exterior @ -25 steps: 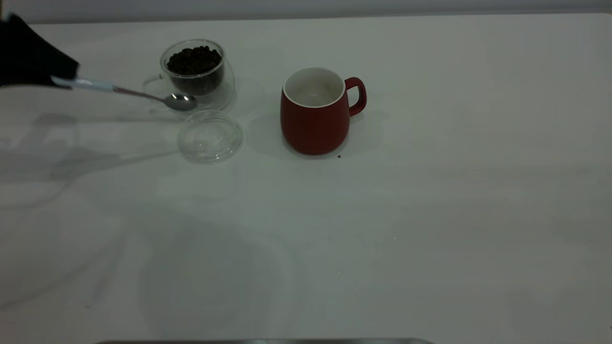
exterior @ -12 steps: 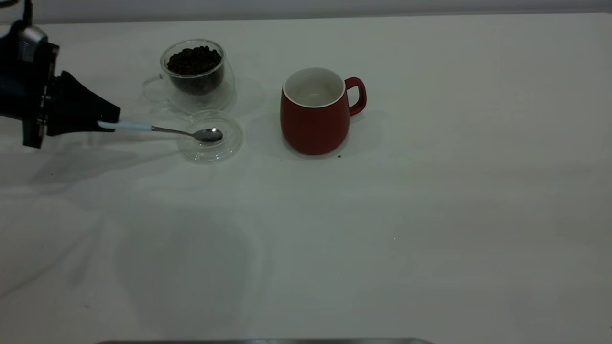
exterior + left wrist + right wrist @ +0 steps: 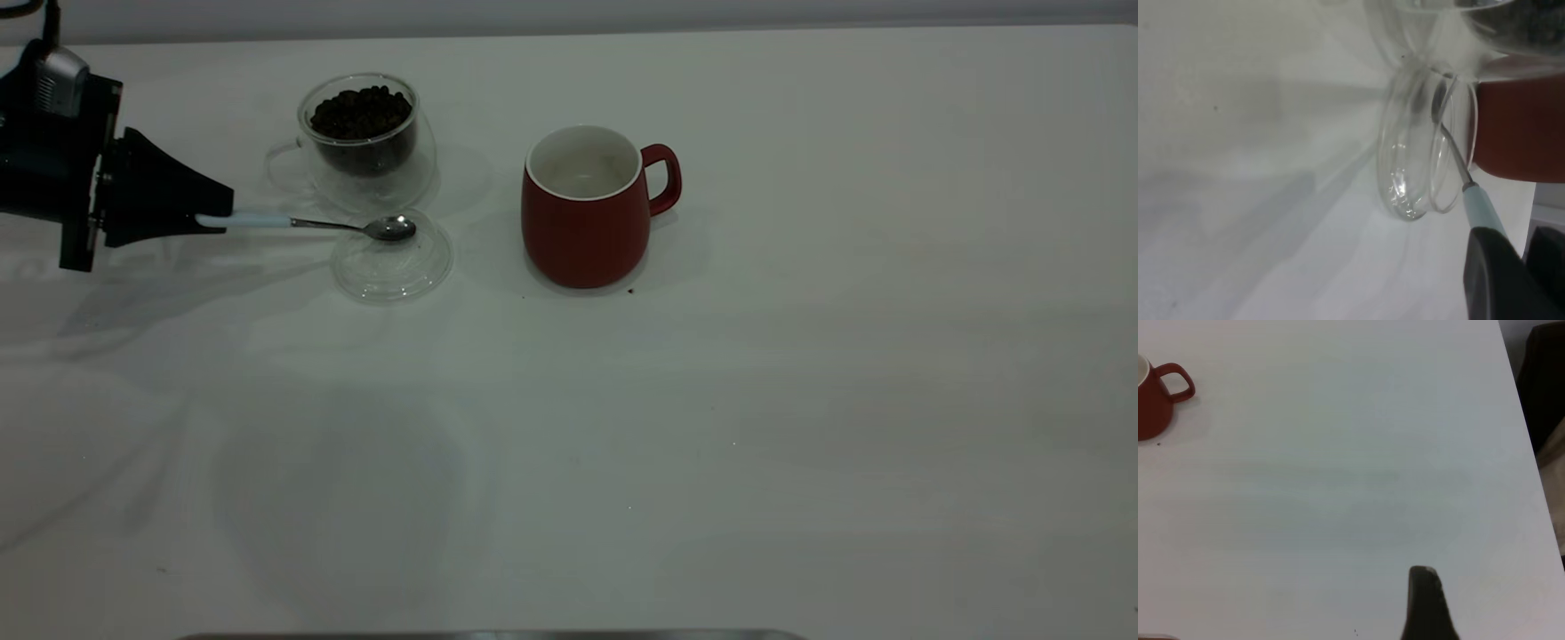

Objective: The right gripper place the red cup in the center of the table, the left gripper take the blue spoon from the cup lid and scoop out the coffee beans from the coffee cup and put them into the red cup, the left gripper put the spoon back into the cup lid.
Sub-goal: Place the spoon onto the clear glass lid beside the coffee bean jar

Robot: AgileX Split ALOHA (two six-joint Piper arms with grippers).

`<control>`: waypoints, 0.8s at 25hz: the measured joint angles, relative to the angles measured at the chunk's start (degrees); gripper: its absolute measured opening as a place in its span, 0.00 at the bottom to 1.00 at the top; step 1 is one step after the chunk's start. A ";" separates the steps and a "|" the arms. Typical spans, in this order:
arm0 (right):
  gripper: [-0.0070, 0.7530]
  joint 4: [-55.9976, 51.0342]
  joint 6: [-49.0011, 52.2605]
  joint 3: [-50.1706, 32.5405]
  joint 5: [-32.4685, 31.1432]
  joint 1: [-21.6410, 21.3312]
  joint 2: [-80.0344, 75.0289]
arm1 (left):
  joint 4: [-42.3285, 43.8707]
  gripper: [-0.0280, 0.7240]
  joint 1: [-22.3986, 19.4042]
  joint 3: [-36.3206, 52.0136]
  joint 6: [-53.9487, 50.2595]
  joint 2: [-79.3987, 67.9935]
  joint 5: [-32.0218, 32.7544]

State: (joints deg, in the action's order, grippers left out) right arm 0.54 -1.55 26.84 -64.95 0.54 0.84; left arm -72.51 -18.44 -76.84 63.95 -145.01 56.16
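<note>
My left gripper [image 3: 212,220] at the table's left is shut on the pale handle of the blue spoon [image 3: 307,223]. The spoon lies level, its metal bowl over the far edge of the clear cup lid [image 3: 391,265]. In the left wrist view the gripper [image 3: 1515,267] holds the spoon [image 3: 1479,203] towards the lid [image 3: 1405,167]. The glass coffee cup [image 3: 366,142], full of coffee beans [image 3: 360,111], stands just behind the lid. The red cup [image 3: 582,222] stands upright near the middle of the table [image 3: 711,427], handle to the right. My right gripper [image 3: 1426,600] hovers far from the red cup [image 3: 1151,407].
A stray dark crumb [image 3: 631,290] lies at the red cup's base. The table's right edge [image 3: 1531,467] shows in the right wrist view, with dark objects beyond it. A metal strip [image 3: 489,635] runs along the front edge.
My left gripper came in from the left edge with the spoon. Its bowl went from beside the coffee cup down into the lid, then rose to the lid's far rim.
</note>
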 joint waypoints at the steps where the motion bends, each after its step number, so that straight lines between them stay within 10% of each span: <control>1: 0.71 0.00 0.00 0.00 0.00 0.00 0.00 | 0.00 0.20 0.26 0.00 0.00 -0.40 -0.06; 20: 0.71 0.00 0.00 0.00 0.00 0.00 0.00 | -0.87 0.24 4.15 0.00 0.98 -2.25 -0.56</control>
State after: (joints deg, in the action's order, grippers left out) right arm 0.54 -1.55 26.84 -64.95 0.54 0.84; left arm -73.38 -14.29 -76.84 64.92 -147.26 55.60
